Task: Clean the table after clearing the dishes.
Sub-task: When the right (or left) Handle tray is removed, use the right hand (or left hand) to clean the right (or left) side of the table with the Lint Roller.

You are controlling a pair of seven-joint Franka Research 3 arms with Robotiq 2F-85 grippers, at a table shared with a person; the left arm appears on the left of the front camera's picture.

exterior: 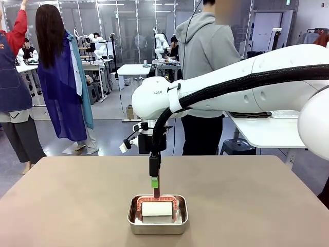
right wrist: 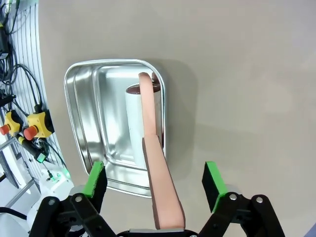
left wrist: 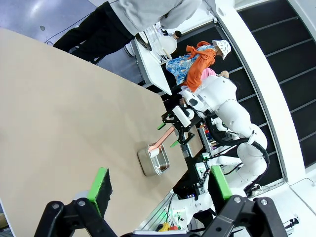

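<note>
Pickup of the roller [exterior: 157, 208] is the step in hand, judging by the table [exterior: 257, 206], whose top looks ready for cleaning. The roller lies in a steel pan [exterior: 131, 220] near the robot's edge of the table, about midway across. Its salmon handle [right wrist: 159, 163] rises out of the pan toward the right gripper [right wrist: 154, 178]. That claw hangs straight down over the pan with its jaws open, astride the handle, and both green pads [right wrist: 96, 178] stand apart from it. The left gripper [left wrist: 160, 185] is open too and empty, held above the table well apart from the pan.

To do the grasp well, the handle should stay roughly centred between the pads, as it is now, so both touch together and neither shoves it sideways. The handle looks like a thin strip. Whether the pads will meet its broad faces or its edges I cannot tell, so a slow, square close is safer than a snap. The roll lies close against one pan wall, and the pan looks light enough to slide or tip. The lift should therefore go straight up until the roll is above the rim, and only then sideways onto the table
</note>
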